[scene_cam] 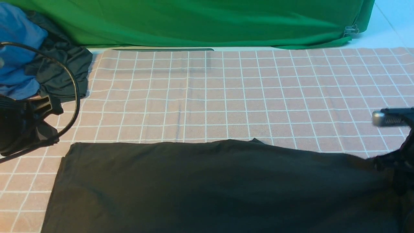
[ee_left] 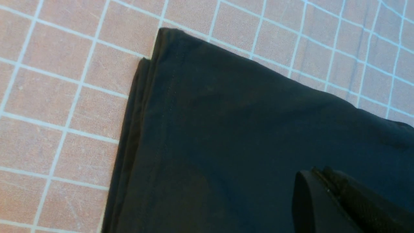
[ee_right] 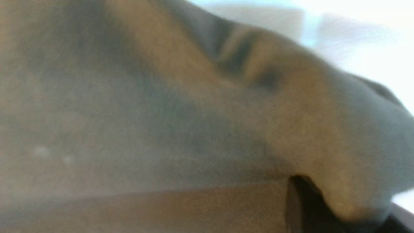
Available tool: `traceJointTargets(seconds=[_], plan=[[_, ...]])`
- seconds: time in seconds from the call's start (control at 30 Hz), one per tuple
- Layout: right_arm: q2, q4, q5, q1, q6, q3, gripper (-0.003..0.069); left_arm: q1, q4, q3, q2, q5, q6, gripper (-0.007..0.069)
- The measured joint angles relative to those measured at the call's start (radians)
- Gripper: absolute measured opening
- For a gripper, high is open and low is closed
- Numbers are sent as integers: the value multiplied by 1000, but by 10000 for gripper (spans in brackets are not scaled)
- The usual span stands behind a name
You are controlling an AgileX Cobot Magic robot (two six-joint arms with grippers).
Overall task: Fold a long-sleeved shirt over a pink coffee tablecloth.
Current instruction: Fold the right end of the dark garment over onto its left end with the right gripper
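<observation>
front view: noted the long-sleeved shirt [scene_cam: 207, 187] lying as a wide flat band on the near part of the pink coffee tablecloth [scene_cam: 226, 97]; saw the left gripper [scene_cam: 45, 108] off to the left, apart from it, and the right gripper [scene_cam: 396, 168] at the bunched right end. left wrist view: found jaws shut on nothing, layered shirt corner beyond. right wrist view: made out only blurred cloth; cannot tell whether clamped. judged mid-fold, taking the right end; next, confirm the hold, then carry that end leftward.
</observation>
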State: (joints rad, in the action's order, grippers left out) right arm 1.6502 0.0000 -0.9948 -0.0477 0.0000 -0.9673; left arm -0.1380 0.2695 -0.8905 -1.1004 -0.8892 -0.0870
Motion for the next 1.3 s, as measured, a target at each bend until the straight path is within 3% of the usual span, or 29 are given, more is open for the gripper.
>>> traceJointTargets(seconds=[0.23, 0.33, 0.4, 0.57, 0.97, 1.3], plan=[[-24, -33, -179, -163, 17, -146, 137, 0, 17, 0, 0, -5, 20, 14], [-37, -25, -204, -176, 18, -188, 137, 0, 35, 0, 0, -5, 24, 14], [-76, 43, -212, -164, 14, -235, 137, 0, 55, 0, 0, -4, 46, 14], [-137, 160, -217, -36, 21, -323, 137, 0, 89, 0, 0, 8, 68, 14], [-141, 416, -157, 391, 74, -436, 137, 0, 118, 0, 0, 10, 87, 14], [-67, 583, 42, 584, 101, -451, 137, 0, 139, 0, 0, 10, 97, 14]])
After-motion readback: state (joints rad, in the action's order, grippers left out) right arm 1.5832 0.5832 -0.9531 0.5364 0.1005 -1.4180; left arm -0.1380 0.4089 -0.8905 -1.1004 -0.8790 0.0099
